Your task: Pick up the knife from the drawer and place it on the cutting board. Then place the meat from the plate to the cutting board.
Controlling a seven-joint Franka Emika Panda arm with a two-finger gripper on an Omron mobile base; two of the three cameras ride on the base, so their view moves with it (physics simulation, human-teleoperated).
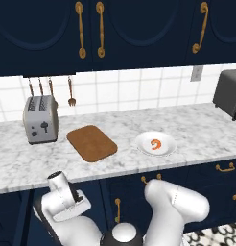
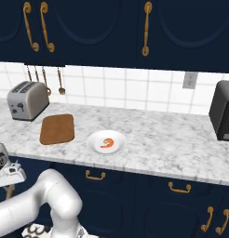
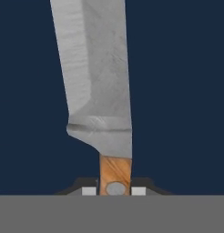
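Jaws pinch the knife (image 3: 102,91) by its wooden handle, blade running straight out ahead over navy drawer floor (image 3: 177,91); grip sits near the bolster, so it could pivot or slip on the lift.

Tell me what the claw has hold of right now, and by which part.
The claw holds the knife by its wooden handle, one finger on each side; the blade points away from the hand.
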